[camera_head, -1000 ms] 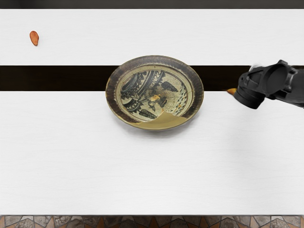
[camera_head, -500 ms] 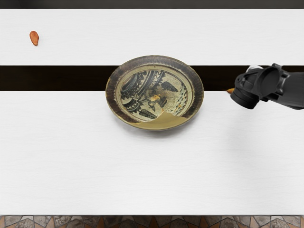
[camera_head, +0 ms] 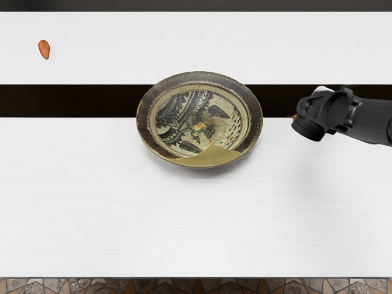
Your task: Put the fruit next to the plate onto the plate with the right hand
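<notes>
A round brown plate [camera_head: 199, 119] with a dark painted pattern sits at the table's middle, across a dark gap. My right arm enters from the right edge, and its black end [camera_head: 312, 116] hovers just right of the plate. A tiny orange sliver of the fruit [camera_head: 294, 116] peeks out at the arm's left edge; the rest is hidden under it. I cannot see the hand's underside. The left arm is out of view.
A small orange-brown piece [camera_head: 43, 49] lies far off at the back left of the white table [camera_head: 184, 214]. A dark strip [camera_head: 67, 101] runs across the table behind the plate. Patterned floor shows below the front edge.
The right arm has slid left toward the plate and now covers nearly all of the orange fruit, which showed more clearly before. The plate and the far piece have not moved.
</notes>
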